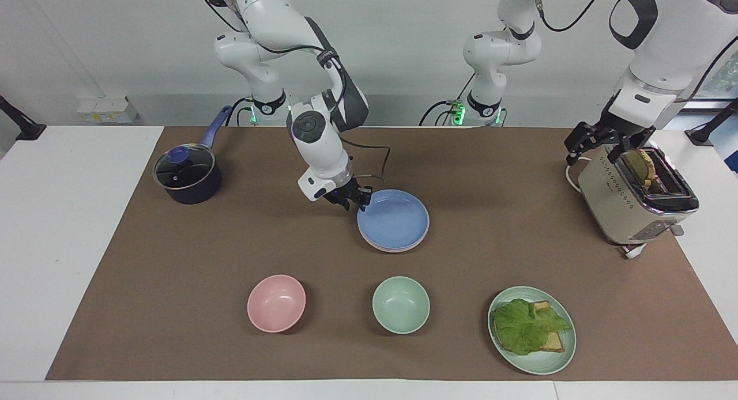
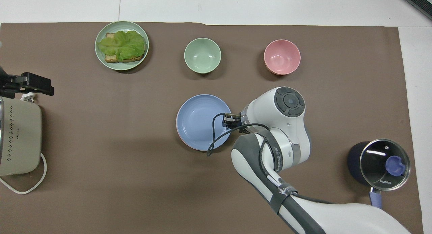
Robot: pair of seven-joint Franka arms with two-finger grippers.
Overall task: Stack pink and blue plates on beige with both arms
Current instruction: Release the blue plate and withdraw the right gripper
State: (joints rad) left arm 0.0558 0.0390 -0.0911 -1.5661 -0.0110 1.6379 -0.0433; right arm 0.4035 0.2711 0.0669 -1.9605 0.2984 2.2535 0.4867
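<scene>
The blue plate (image 1: 393, 218) (image 2: 202, 122) lies flat on top of a stack in the middle of the brown mat. Only a thin rim of the pink plate (image 1: 394, 250) peeks out under it. The beige plate is hidden; I cannot see what lies beneath the pink one. My right gripper (image 1: 358, 200) (image 2: 226, 121) is at the blue plate's rim on the side toward the right arm's end, its fingers parted around the edge. My left gripper (image 1: 605, 149) (image 2: 35, 85) hangs open over the toaster (image 1: 628, 204) and waits.
A dark pot with a glass lid (image 1: 187, 174) (image 2: 381, 163) stands at the right arm's end. Farther from the robots sit a pink bowl (image 1: 277, 303), a mint bowl (image 1: 400, 304) and a green plate (image 1: 539, 368) with lettuce and toast. Bread sticks out of the toaster.
</scene>
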